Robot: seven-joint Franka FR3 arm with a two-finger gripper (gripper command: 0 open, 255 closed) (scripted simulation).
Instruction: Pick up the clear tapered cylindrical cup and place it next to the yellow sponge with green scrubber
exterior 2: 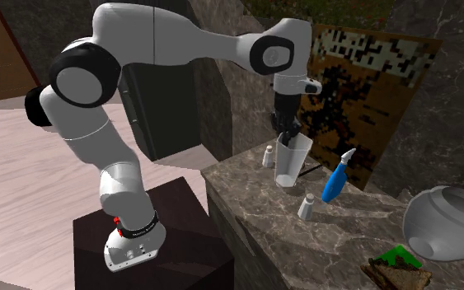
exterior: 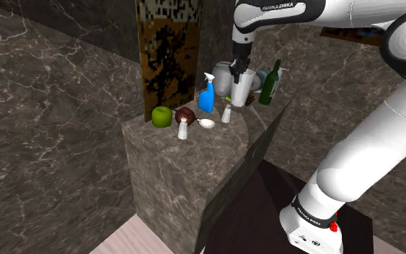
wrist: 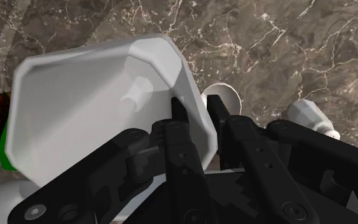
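The cup (exterior: 241,89) is a pale, see-through tapered tumbler held upright in the air above the marble counter (exterior: 194,155). My gripper (exterior: 237,69) comes down from above and is shut on the cup's rim, one finger inside and one outside. From the second exterior view the cup (exterior 2: 292,161) hangs under the gripper (exterior 2: 288,137) with its base well above the counter. Seen from the wrist, the cup (wrist: 88,108) looks white, with the gripper (wrist: 196,113) clasping its wall. The sponge (exterior 2: 396,264), brownish with a green layer, lies further along the counter; its green edge (wrist: 4,149) peeks past the cup.
On the counter stand a blue spray bottle (exterior: 207,94), two white shakers (exterior: 226,113) (exterior: 182,130), a small white bowl (exterior: 207,123), a green apple (exterior: 162,115), a brown round item (exterior: 185,114), a grey pot (exterior 2: 444,221) and a green bottle (exterior: 270,83). A patterned panel (exterior: 169,54) backs the counter.
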